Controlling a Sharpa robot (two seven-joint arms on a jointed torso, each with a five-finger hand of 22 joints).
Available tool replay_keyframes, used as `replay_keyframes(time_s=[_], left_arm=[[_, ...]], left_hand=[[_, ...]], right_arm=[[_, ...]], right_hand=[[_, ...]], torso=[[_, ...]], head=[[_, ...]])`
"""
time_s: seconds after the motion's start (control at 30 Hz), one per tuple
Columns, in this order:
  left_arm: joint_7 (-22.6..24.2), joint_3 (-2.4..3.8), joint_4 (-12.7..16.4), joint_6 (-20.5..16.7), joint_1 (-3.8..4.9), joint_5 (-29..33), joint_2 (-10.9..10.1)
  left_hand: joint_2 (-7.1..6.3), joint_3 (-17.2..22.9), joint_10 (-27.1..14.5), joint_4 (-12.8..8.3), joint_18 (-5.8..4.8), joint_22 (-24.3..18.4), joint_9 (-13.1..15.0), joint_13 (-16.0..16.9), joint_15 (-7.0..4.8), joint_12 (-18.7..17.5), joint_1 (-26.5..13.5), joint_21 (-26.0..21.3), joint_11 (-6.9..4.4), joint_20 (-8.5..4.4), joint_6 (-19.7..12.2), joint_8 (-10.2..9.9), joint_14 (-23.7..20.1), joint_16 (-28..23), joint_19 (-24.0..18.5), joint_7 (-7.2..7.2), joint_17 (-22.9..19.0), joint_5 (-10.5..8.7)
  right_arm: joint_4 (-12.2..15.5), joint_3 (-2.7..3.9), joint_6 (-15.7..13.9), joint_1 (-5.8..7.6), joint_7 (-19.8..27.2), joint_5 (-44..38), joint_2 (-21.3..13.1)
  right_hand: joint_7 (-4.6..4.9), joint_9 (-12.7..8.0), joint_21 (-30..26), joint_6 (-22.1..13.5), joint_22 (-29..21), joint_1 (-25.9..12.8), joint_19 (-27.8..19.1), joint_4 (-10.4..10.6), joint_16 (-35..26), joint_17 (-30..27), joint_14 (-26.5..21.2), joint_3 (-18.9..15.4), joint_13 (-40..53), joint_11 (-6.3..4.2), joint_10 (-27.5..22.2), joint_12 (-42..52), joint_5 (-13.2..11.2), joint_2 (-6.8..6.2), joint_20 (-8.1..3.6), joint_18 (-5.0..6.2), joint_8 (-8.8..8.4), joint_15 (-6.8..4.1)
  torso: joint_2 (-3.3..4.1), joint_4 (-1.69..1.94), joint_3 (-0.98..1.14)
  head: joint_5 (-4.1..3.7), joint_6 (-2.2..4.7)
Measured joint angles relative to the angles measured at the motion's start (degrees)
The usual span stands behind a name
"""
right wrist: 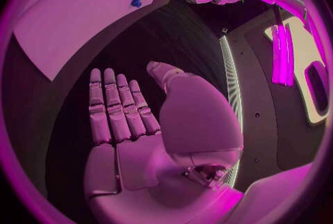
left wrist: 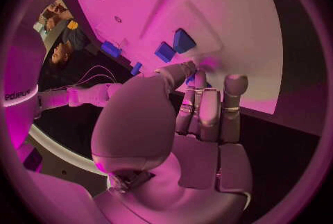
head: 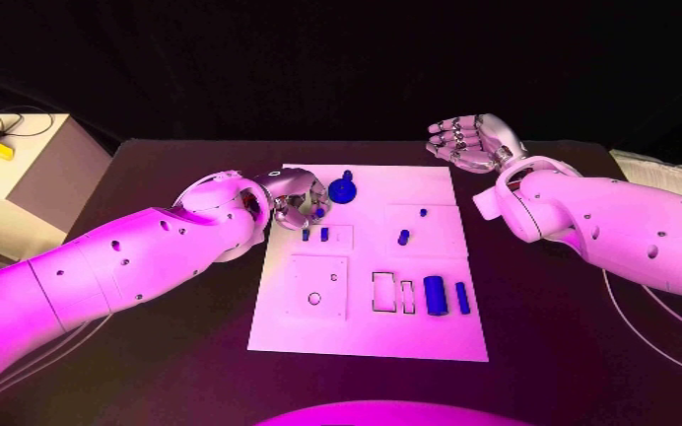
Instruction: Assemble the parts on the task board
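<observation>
The left hand (head: 289,196) covers part of the task board (head: 370,337); I cannot tell if its fingers touch the round blue part (head: 344,190); the small blue pieces (head: 315,234) are too tiny to tell their shape.

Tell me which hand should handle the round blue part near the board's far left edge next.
Left. The left hand sits right beside the round blue part at the task board edge, fingers close to it. The right hand hovers empty off the board's far right corner.
</observation>
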Motion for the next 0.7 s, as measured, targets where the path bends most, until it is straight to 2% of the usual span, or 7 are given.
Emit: replay_keyframes(time_s=[0.3,0.37,0.7], left_arm=[[-0.08,0.0,-0.06,-0.08,-0.08,0.0,-0.09],[-0.12,0.0,-0.12,-0.09,-0.09,0.0,-0.11],[-0.35,0.03,-0.99,-0.11,-0.12,0.0,-0.37]], left_hand=[[-0.6,0.81,-0.72,0.14,0.0,0.42,0.08,2.35,-0.68,6.11,-0.6,0.0,-0.71,-0.32,-1.95,-1.52,1.43,1.53,0.32,-0.49,3.36,0.0],[-0.6,0.81,-0.72,0.14,0.0,0.46,0.08,2.61,-0.48,6.9,-0.6,0.0,-0.72,-0.43,-2.32,-1.66,1.63,1.58,0.21,-0.69,3.83,0.0],[-0.6,1.13,-0.92,0.13,0.0,0.57,-0.02,2.88,-0.68,7.85,-0.6,0.0,-0.92,-0.72,-3.26,-2.22,1.83,1.81,0.31,-0.79,4.57,0.0]], right_arm=[[0.04,-0.02,0.02,-0.01,0.0,0.0,-0.12],[0.04,-0.02,0.03,-0.02,0.0,0.0,-0.14],[0.04,-0.01,0.03,-0.02,0.0,0.01,-0.26]], right_hand=[[-0.15,0.0,0.0,0.15,0.0,0.0,0.0,0.0,0.0,-0.08,0.0,0.0,0.0,0.0,0.0,0.0,0.0,0.0,0.0,0.0,0.0,0.0],[-0.15,0.0,0.0,0.15,0.0,0.0,0.0,0.0,0.0,-0.08,0.0,0.0,0.0,0.0,0.0,0.0,0.0,0.0,0.0,0.0,0.0,0.0],[-0.15,0.0,0.0,0.15,0.0,0.0,0.0,0.0,0.0,-0.08,0.0,0.0,0.01,0.0,0.0,0.0,0.0,0.0,0.0,0.0,0.0,0.0]], torso=[[0.03,0.01,-0.01],[0.03,0.01,-0.01],[0.01,0.01,-0.01]], head=[[-0.19,-0.04],[-0.2,-0.04],[-0.25,0.02]])
